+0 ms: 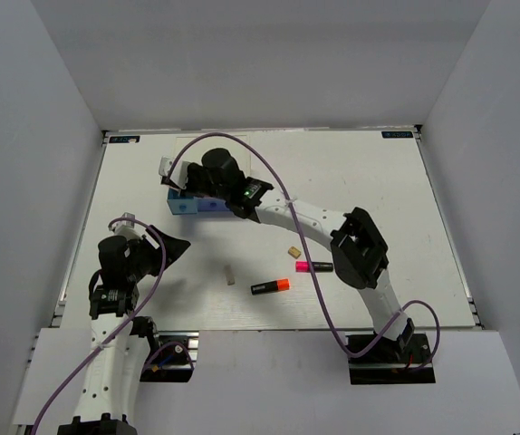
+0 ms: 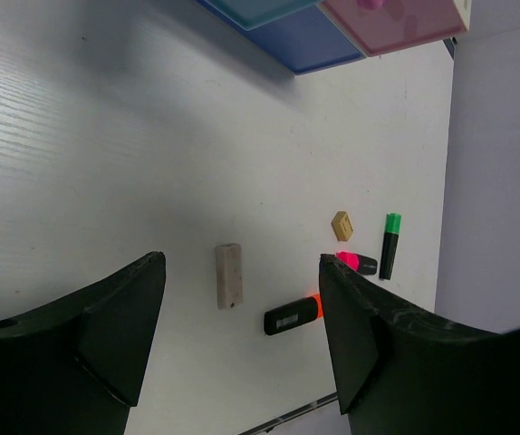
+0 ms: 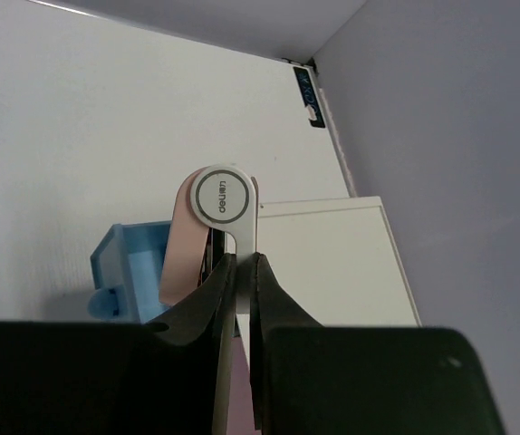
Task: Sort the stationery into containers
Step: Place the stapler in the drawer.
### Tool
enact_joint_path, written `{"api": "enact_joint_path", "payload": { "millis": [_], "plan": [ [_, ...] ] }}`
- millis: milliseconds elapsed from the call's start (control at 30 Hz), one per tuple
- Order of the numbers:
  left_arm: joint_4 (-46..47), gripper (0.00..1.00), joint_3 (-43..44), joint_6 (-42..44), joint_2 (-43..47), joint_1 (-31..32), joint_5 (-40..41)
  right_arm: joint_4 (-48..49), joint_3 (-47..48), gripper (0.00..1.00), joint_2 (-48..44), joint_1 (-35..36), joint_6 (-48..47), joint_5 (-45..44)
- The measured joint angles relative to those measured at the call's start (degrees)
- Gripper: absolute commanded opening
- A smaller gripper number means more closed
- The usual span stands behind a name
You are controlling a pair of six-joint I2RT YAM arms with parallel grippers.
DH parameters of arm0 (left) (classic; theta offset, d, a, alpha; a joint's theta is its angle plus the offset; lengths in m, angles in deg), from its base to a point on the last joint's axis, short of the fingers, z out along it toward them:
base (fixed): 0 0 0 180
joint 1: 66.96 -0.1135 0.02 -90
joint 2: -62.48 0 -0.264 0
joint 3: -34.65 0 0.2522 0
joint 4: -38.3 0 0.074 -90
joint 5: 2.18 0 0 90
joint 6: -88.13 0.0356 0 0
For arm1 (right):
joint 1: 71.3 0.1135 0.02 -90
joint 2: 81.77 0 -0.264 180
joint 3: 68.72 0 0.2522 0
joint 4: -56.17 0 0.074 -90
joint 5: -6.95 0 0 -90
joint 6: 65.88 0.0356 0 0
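Right gripper point(image 3: 242, 265) jaws are clamped on the pinkish-white deli-marked piece point(image 3: 222, 195), held above the pulled-out light-blue drawer point(image 3: 120, 263) of the cream-topped box point(image 3: 332, 263); not yet released. Left gripper point(image 1: 171, 245) jaws are apart, nothing held. Left unsorted on the table point(image 1: 378, 199): eraser point(image 2: 228, 276), tan block point(image 2: 341, 225), orange highlighter point(image 2: 292, 317), pink highlighter point(image 2: 355, 263), green highlighter point(image 2: 390, 245). Task is judged barely begun.

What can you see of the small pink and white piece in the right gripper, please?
The piece is flat: a pale pink leaf and a white one, meeting at a round end with a grey ring and lettering. The right gripper pinches its other end, the open light-blue drawer behind it.
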Motion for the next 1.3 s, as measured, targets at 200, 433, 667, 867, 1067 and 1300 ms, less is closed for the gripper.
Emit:
{"api": "enact_joint_path", "payload": {
  "millis": [200, 433, 667, 867, 1067, 1300],
  "plan": [
    [0.22, 0.78, -0.31, -0.2, 0.0, 0.0, -0.13, 3.87, -2.16, 0.0, 0.0, 0.57, -2.03, -3.56],
    [0.44, 0.78, -0.35, -0.42, -0.02, 0.0, -0.15, 5.01, -7.04, 0.0, 0.0, 0.55, -2.99, -5.68],
    [0.74, 0.78, -0.85, -0.52, -0.07, 0.0, -0.13, 7.06, -8.76, 0.08, -0.15, 0.96, -3.87, -7.04],
    [0.85, 0.78, -1.05, -0.55, -0.13, 0.0, -0.13, 8.7, -11.02, 0.31, -1.01, 1.68, -4.68, -7.28],
    [0.87, 0.78, -1.05, -0.55, -0.13, 0.0, -0.13, 9.25, -11.87, 0.5, -1.36, 2.32, -5.6, -7.87],
    [0.85, 0.78, -1.05, -0.55, -0.13, 0.0, -0.13, 9.4, -11.87, 0.52, -1.86, 2.45, -5.57, -8.74]
  ]
}}
